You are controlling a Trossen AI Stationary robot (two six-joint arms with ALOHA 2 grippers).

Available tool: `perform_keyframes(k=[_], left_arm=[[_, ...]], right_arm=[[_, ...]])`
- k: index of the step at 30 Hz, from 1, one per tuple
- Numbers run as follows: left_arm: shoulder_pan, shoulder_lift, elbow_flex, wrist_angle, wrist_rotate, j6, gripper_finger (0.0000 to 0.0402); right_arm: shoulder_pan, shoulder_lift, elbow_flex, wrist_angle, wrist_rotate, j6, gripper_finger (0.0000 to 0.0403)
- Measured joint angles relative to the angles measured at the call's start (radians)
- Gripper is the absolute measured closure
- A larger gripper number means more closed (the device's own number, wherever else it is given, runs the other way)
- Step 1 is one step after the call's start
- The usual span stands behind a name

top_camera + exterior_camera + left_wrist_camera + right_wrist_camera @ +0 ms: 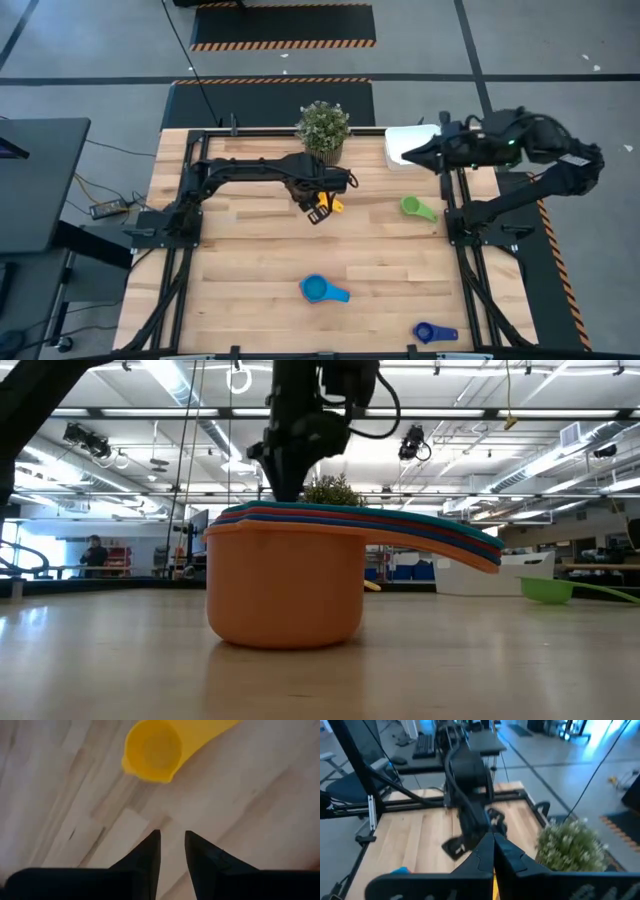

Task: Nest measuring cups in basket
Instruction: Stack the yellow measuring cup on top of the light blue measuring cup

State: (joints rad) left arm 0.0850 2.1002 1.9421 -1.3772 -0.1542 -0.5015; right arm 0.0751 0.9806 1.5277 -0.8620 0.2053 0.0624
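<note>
A yellow measuring cup [334, 206] [152, 750] lies on the table's middle, mouth up, on its base. My left gripper [317, 212] [172, 845] hangs just beside it, pointing down, open by a narrow gap with nothing between its fingers. A green cup [417, 208] and a dark blue cup [432, 333] lie apart on the table. Close to the low camera stands an orange cup [285, 585] with several cups nested inside it. My right gripper [403, 156] [493, 845] is shut and raised over the white basket [408, 140] at the far right.
A potted green plant [323, 128] stands at the far edge, just behind my left arm. The right arm covers part of the basket. Bare wood lies between the scattered cups in the table's middle and on its left half.
</note>
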Motion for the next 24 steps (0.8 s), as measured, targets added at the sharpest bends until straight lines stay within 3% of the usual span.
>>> perform_keyframes(k=[9,18,24], left_arm=[[0.003,0.001,-0.085,0.217,0.073,0.232,0.0306],[0.033,0.001,-0.086,0.210,0.075,0.366,0.0306],[0.093,0.001,-0.086,0.211,0.209,0.424,0.0306]], right_arm=[[0.000,0.001,0.085,-0.056,0.001,-0.021,0.0398],[0.000,0.001,0.089,-0.061,0.001,-0.021,0.0398],[0.000,0.001,0.089,-0.061,0.001,-0.022,0.0398]])
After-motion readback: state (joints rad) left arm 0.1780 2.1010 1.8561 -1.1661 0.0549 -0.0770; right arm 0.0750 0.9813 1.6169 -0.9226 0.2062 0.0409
